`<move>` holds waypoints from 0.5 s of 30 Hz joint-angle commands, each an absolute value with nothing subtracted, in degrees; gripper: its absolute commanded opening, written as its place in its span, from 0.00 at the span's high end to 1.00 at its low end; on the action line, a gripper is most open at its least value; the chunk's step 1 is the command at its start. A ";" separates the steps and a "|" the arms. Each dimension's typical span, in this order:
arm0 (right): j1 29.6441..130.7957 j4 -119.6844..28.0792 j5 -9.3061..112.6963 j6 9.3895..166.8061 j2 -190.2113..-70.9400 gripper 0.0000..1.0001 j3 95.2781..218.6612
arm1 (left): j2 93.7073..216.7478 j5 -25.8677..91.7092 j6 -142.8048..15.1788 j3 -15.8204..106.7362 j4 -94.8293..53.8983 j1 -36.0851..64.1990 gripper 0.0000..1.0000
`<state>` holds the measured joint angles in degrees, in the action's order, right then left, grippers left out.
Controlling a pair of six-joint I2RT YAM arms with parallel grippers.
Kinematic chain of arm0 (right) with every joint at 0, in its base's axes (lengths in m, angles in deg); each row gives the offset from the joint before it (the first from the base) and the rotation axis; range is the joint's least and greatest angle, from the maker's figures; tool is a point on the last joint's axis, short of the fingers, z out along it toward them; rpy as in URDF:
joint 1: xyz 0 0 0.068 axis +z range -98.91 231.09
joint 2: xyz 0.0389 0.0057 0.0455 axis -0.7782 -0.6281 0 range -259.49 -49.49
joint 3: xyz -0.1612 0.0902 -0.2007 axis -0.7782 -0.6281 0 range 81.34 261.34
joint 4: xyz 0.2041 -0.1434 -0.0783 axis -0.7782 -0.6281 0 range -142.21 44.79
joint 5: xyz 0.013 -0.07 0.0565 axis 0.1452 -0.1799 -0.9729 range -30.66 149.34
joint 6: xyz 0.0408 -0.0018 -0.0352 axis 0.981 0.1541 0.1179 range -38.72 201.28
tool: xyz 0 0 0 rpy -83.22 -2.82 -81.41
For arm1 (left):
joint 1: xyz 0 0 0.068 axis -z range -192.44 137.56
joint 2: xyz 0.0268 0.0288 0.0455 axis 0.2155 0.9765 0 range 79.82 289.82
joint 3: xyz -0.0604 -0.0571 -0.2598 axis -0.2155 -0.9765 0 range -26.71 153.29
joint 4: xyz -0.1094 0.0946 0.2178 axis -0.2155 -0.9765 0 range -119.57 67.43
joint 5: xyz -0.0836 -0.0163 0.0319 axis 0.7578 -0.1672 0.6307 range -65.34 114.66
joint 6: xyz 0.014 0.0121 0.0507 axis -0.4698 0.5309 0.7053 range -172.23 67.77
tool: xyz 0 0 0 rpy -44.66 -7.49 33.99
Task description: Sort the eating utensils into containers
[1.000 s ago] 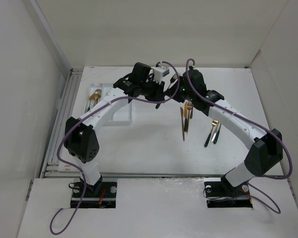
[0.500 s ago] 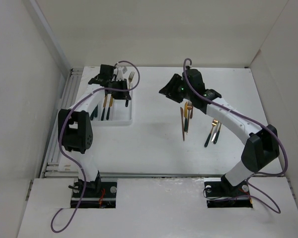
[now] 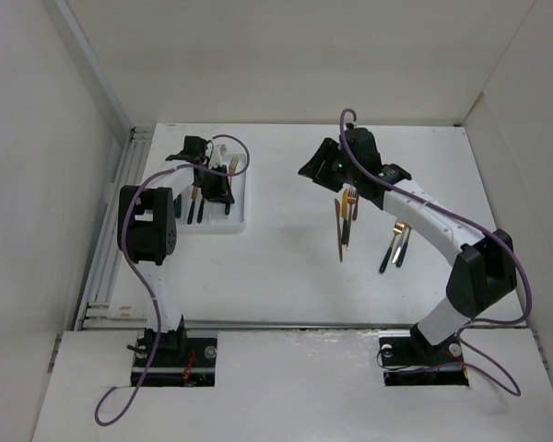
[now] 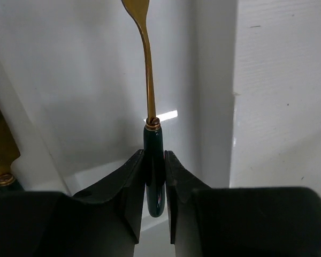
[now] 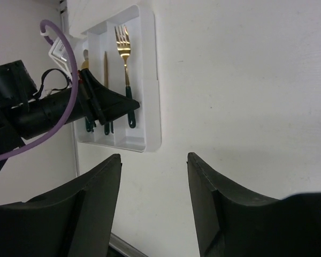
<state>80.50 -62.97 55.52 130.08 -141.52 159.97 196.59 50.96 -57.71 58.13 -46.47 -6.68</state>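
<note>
My left gripper (image 4: 155, 160) is shut on the dark green handle of a gold fork (image 4: 147, 80). It holds the fork low over the right compartment of the white tray (image 3: 224, 226), the containers; in the top view this gripper (image 3: 219, 189) and fork (image 3: 232, 166) sit at the tray's right side. The other compartments hold knives and spoons, partly hidden by the arm. My right gripper (image 5: 154, 158) stands open and empty above bare table, right of the tray (image 5: 150, 80); in the top view it (image 3: 311, 170) is mid-table.
More eating utensils lie on the table under the right arm: a group with a long gold knife (image 3: 340, 232) and three further right. White walls enclose the table; a rail (image 3: 111, 230) runs along its left edge.
The two grippers were together at mid-table. The right gripper has opened, and the left arm has swung left to the tray with the fork in its grip.
</note>
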 commanded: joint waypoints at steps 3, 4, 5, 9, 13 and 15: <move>77.21 -70.68 62.13 127.08 -141.34 0.42 162.11 | 197.94 52.70 -57.24 58.81 -48.75 -7.52 0.70; 76.50 -71.65 63.02 126.47 -141.34 0.49 160.54 | 197.95 52.70 -57.24 59.59 -48.76 -7.52 0.67; 75.71 -73.23 63.81 125.33 -140.82 0.51 159.66 | 197.95 52.70 -57.24 59.60 -49.54 -7.52 0.66; 70.79 -75.17 65.57 121.29 -140.29 0.61 155.35 | 197.95 50.77 -56.01 62.05 -51.05 -7.52 0.57; 66.83 -75.88 66.28 117.06 -143.09 0.69 154.28 | 196.28 49.45 -54.61 64.95 -54.03 -7.52 0.52; 65.95 -75.88 66.98 115.39 -144.76 0.69 154.81 | 195.75 47.61 -53.21 67.84 -55.95 -6.91 0.47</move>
<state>66.27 -75.05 64.90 120.16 -143.12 154.28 198.19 49.92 -55.70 62.89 -52.09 -7.36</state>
